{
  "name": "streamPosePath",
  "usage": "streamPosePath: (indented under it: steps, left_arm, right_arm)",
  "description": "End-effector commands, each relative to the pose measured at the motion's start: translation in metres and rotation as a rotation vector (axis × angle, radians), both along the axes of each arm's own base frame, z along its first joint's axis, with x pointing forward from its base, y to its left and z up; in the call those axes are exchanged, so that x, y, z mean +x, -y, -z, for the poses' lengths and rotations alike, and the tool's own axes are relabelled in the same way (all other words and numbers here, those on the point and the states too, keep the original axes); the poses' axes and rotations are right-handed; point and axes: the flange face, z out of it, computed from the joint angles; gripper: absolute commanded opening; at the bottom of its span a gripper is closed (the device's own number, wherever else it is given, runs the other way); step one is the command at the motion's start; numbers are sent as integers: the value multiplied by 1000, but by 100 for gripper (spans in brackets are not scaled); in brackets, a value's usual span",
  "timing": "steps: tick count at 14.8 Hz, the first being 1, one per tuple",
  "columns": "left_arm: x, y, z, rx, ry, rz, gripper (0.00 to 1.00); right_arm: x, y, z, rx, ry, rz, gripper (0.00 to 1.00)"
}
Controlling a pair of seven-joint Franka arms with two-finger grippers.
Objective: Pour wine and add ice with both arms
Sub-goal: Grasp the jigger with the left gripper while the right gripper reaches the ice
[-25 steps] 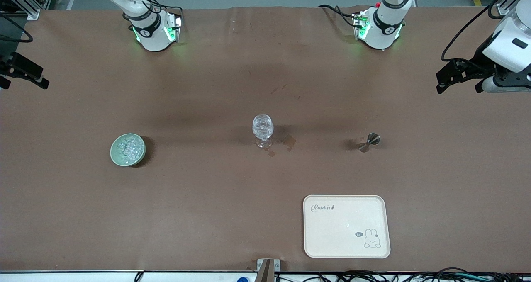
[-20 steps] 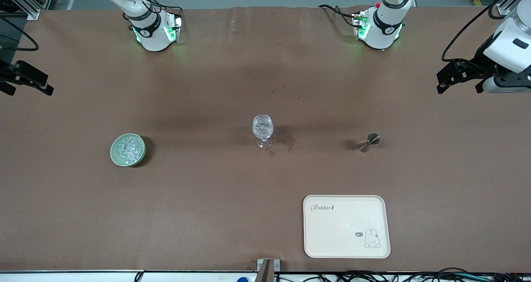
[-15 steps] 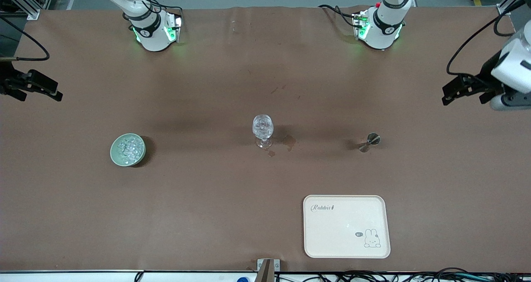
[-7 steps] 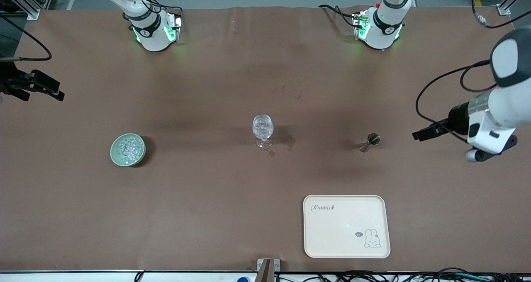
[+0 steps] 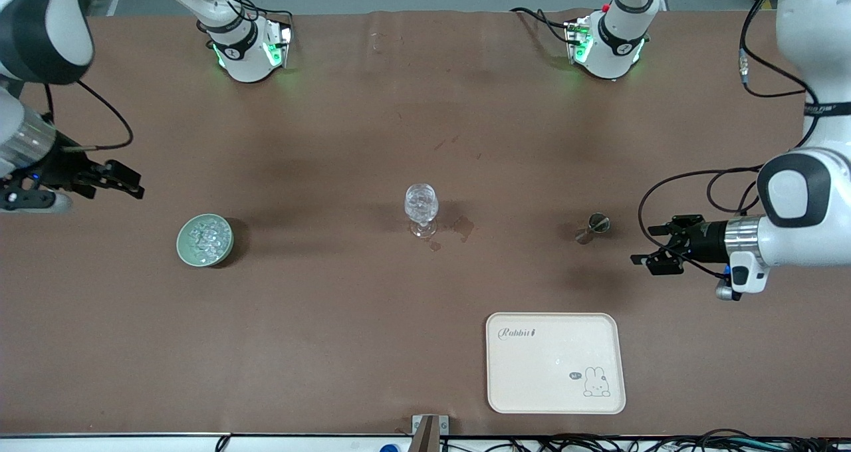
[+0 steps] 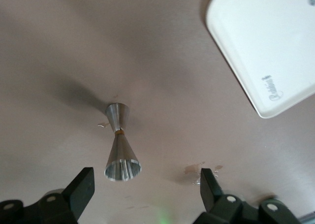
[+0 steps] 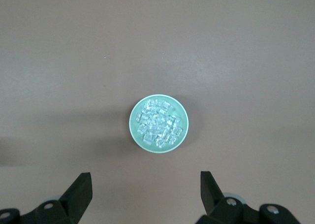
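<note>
A pale green bowl (image 5: pixel 181 244) (image 7: pixel 133 119) holding the ice (image 5: pixel 206 238) (image 7: pixel 158 123) sits toward the right arm's end of the table. My right gripper (image 5: pixel 136 183) (image 7: pixel 145 182) hovers open and empty beside it. A clear stemmed glass (image 5: pixel 421 207) stands upright mid-table. A small steel jigger (image 5: pixel 592 228) (image 6: pixel 119 145) stands toward the left arm's end. My left gripper (image 5: pixel 646 246) (image 6: pixel 145 179) is open and empty, higher than the jigger and a short gap from it. The wine is out of view.
A cream tray (image 5: pixel 555 362) (image 6: pixel 266 42) with a rabbit drawing lies nearer to the front camera than the jigger. Small wet stains (image 5: pixel 462 226) mark the brown mat beside the glass.
Both arms have swung in from the table's ends. The left gripper came down toward the jigger. The right gripper moved toward the bowl. Objects have not moved.
</note>
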Motion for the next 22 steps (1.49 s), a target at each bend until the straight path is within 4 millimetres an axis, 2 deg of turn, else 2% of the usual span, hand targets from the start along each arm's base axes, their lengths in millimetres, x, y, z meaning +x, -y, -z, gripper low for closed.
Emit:
streamPosePath:
  steps: [1,4,5,7,12,14,17,19,22]
  left_arm:
    - [-4,-18,36,-67,-94,-98,83]
    - [-17,-37,86,-155,-192,-193,82]
    - [-21,-43,97,-185,-212,-227,82]
    - [-32,-40,118,-226,-263,-254,80]
    - [-51,-23,146,-315,-342,-317,75]
    - [-54,-18,154,-343,-363,-338,74]
    - [-60,-15,167,-358,-397,-336,72]
    - [-63,-13,172,-396,-421,-351,65]
    - [-67,-10,177,-404,-435,-355,64]
  right_arm:
    - [-8,2,50,-15,8,-8,97]
    - [-2,2,107,-23,9,-6,97]
    - [0,2,122,-24,8,-3,97]
    - [3,3,152,-29,-6,-3,97]
    - [-6,-1,218,-38,-13,-3,96]
    - [-10,-3,234,-37,-23,0,96]
    - [-12,-4,247,-34,-44,3,96]
    - [-12,-4,255,-34,-49,7,95]
    - [-11,-6,265,-35,-50,6,95]
